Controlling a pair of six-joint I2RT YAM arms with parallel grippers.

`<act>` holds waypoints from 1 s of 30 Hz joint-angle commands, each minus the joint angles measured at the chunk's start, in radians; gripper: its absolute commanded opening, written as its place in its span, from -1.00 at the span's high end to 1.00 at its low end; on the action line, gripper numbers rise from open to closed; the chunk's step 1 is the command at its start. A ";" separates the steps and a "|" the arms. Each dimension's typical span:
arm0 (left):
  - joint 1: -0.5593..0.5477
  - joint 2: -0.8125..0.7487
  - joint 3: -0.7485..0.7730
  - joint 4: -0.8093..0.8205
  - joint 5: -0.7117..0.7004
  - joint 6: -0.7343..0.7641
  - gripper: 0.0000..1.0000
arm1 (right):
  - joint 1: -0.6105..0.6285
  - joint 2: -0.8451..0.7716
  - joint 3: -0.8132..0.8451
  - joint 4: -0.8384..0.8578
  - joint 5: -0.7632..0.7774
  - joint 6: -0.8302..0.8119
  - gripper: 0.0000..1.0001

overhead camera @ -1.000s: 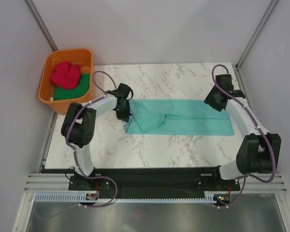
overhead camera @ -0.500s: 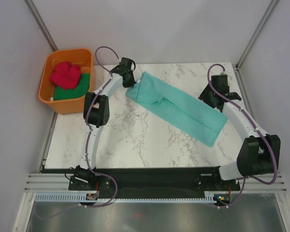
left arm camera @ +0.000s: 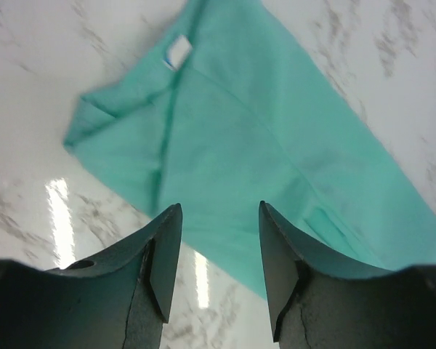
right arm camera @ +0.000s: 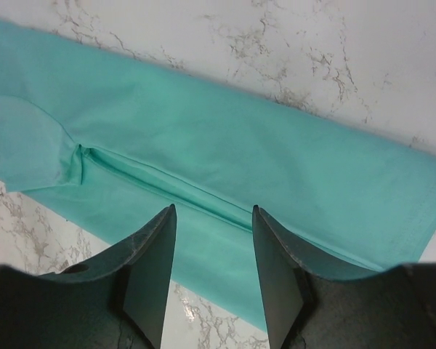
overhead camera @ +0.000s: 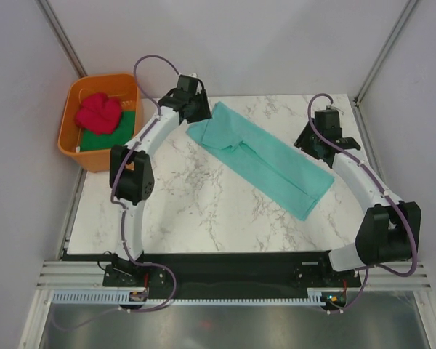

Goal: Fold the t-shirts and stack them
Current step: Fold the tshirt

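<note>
Top camera looks down from behind; both wrist cameras closely face the teal t-shirt [overhead camera: 265, 156].

A: White marble-patterned table [overhead camera: 203, 211] fills the middle, grey veins all across it.
B: And plain pale walls [overhead camera: 232, 43] on three sides, metal posts [overhead camera: 62, 36] in both back corners. Bright glare streaks [left arm camera: 58, 211] on the tabletop there.

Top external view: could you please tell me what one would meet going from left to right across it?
orange tub → left gripper → teal t-shirt → right gripper
</note>
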 commanded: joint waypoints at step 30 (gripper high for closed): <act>0.077 -0.089 -0.307 0.050 -0.016 -0.319 -0.03 | 0.404 0.115 -0.149 -0.099 0.049 -0.299 0.00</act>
